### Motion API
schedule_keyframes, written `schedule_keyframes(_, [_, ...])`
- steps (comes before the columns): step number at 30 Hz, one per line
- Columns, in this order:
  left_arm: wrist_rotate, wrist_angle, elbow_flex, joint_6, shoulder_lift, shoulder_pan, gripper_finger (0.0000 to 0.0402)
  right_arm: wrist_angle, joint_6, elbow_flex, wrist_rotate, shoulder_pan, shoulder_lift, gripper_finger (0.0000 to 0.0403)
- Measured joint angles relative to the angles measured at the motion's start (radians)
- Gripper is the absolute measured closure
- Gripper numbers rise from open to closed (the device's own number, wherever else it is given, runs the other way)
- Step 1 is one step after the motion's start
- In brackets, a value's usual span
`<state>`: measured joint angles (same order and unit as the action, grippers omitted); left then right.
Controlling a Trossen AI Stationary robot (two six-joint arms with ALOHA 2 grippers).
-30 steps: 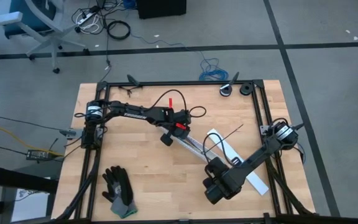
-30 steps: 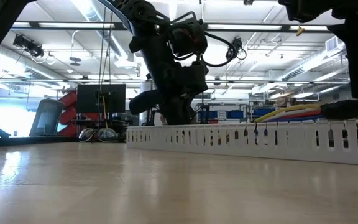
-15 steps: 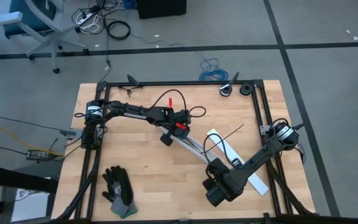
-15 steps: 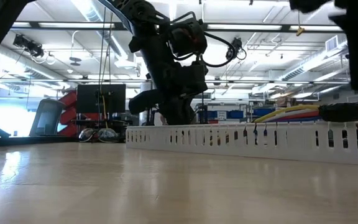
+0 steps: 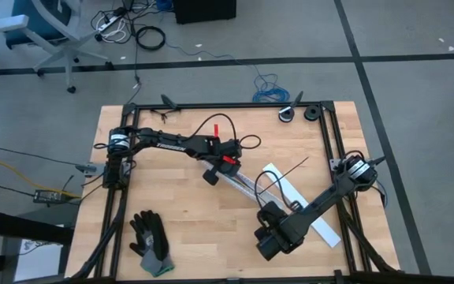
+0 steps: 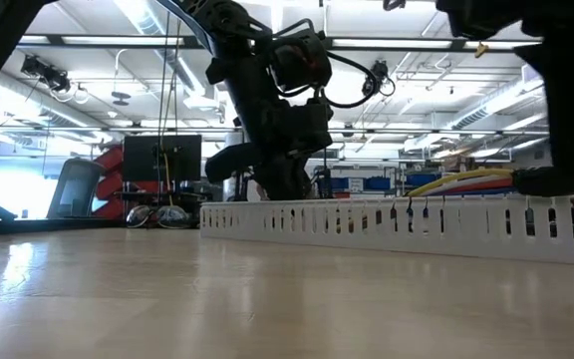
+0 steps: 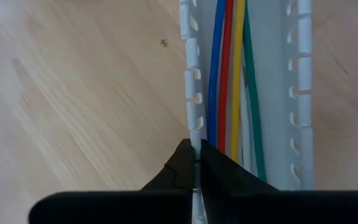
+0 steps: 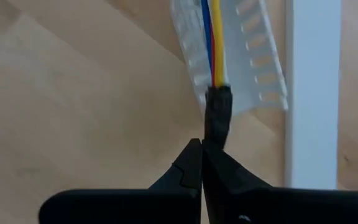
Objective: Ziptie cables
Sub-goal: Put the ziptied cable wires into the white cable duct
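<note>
Here the cables [image 8: 215, 37] end just beyond the right jaws.

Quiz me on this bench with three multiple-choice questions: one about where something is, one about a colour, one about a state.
1. The black glove lies:
A. on the bare table, on the left arm's side
B. draped over the right arm
C. on the floor

2. Among the wires in the white duct, the one nearest the wall that the left claw grips is:
A. green
B. blue
C. yellow

3. The left claw is:
A. wide open above the duct
B. holding the glove
C. closed on the duct's slotted wall

Answers: 1 A, since the high view shows the glove on the wood, apart from both arms. 2 B, since the left wrist view shows blue beside that wall. 3 C, since the dark fingers meet with the white wall pinched between them.
</note>
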<state>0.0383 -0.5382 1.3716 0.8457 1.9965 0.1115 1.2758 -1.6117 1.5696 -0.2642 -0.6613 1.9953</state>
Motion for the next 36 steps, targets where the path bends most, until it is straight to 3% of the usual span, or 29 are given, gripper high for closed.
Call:
schedule_keyframes(19, [-0.014,-0.008,0.0,-0.004,0.0,0.0,0.0383,0.244,-0.141,0.0,-0.02,-0.019,0.0,0.0403])
schedule_keyframes(23, [-0.014,-0.008,0.0,-0.004,0.0,0.0,0.0383,0.186,-0.128,0.003,-0.028,-0.03,-0.001,0.0403])
schedule_keyframes(30, [-0.014,-0.008,0.0,0.0,0.0,0.0,0.0383,-0.061,0.003,0.006,-0.04,-0.025,-0.002,0.0403])
schedule_keyframes(36, [-0.018,-0.01,0.0,-0.005,0.0,0.0,0.0383,-0.007,0.008,-0.022,-0.016,-0.003,-0.002,0.0403])
